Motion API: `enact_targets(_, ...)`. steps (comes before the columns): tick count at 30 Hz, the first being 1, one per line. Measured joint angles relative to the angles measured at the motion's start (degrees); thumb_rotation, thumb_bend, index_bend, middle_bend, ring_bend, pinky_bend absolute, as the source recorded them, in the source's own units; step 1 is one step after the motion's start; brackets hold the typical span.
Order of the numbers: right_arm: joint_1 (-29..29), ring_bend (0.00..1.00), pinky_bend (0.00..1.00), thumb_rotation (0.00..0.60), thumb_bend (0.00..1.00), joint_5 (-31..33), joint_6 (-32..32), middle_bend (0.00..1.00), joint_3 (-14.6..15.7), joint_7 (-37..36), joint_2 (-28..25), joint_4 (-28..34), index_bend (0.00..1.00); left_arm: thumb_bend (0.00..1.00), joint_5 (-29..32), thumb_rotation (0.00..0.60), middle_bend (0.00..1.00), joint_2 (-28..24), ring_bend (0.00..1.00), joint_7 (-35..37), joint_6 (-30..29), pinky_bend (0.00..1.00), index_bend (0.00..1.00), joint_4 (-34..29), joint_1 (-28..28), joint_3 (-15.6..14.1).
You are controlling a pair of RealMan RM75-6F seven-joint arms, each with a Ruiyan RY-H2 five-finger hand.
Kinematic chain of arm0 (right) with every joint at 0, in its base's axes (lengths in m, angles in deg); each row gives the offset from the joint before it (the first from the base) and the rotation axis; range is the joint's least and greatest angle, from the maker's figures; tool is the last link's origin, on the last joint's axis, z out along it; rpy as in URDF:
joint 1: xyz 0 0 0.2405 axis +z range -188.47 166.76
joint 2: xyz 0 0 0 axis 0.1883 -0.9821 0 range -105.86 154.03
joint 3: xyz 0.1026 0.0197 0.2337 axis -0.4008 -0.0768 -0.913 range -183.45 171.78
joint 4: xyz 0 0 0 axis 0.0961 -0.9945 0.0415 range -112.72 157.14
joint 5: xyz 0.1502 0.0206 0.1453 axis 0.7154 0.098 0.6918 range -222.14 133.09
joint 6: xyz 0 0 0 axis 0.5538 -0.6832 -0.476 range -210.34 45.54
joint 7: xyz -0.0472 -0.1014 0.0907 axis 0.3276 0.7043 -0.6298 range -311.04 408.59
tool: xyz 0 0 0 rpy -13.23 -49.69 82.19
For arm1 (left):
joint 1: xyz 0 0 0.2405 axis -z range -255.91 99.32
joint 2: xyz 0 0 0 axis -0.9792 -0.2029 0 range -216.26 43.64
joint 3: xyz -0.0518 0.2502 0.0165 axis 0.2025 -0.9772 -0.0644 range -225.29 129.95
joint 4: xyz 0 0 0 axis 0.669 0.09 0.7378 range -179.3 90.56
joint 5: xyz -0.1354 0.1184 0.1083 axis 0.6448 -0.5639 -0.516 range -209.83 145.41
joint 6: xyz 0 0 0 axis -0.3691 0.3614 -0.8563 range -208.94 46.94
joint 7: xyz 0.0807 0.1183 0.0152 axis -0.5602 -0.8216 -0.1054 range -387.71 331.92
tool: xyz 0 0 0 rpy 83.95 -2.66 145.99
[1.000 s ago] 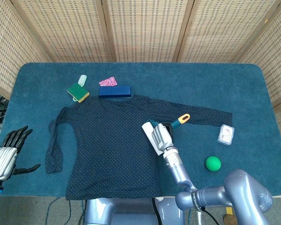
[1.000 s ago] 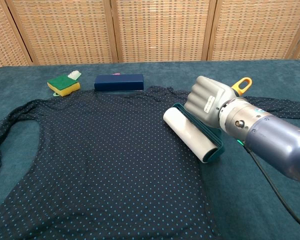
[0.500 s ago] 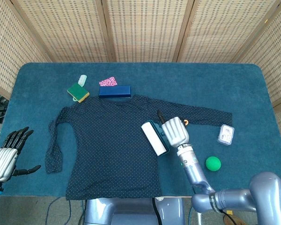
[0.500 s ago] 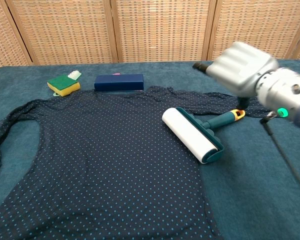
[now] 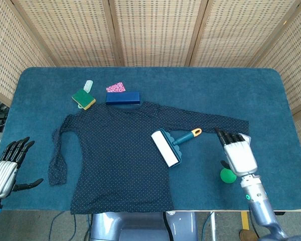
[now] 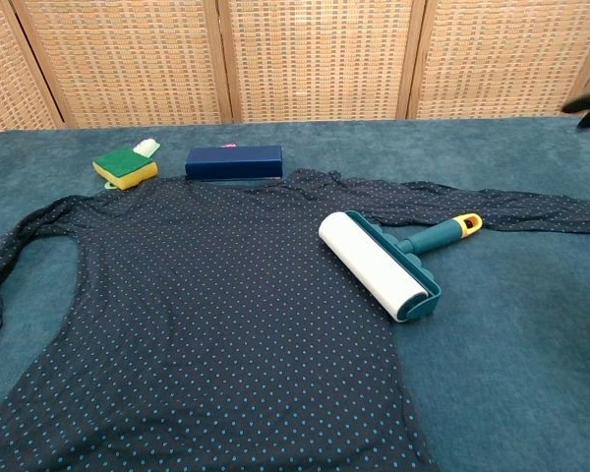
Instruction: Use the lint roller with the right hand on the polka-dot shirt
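Since the earlier frame we see the right robot hand [image 5: 239, 153] has let go and pulled away to the right; it now hangs empty, fingers apart, above the green ball [image 5: 228, 175]. Lint roller [image 5: 168, 145] lies on the polka-dot shirt [image 5: 115, 155], handle pointing right. Left robot hand [image 5: 7, 163] empty, fingers spread, off the worktop [image 5: 190, 90] edge.

Navy long-sleeved fabric shirt [image 5: 115, 155] with small pale-blue polka dots; lint roller [image 5: 170, 145] with white drum, teal frame, orange handle tip; green-and-yellow sponge [image 5: 83, 98]; dark blue rectangular box [image 5: 123, 97]; green ball [image 5: 228, 175]; teal carpeted bench [image 5: 271, 100].
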Motion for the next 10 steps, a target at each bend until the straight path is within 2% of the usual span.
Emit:
enact_targets(5,-4.74,0.00,0.00,0.600,0.00,-3.90,-1.70,0.00,2.23,-2.69,-2.43,1.36,0.00,0.00,-0.21,0.600,0.00,1.16,0.00,-1.35,-0.89,0.00,0.00,0.67,-0.16,0.35)
enact_targets(10,-7.84,0.00,0.00,0.600,0.00,-6.05,-3.42,0.00,2.37,-3.39,-2.57,0.46,0.00,0.00,-1.15,0.600,0.00,1.70,0.00,-1.88,-1.85,0.00,0.00,0.88,-0.46,0.22)
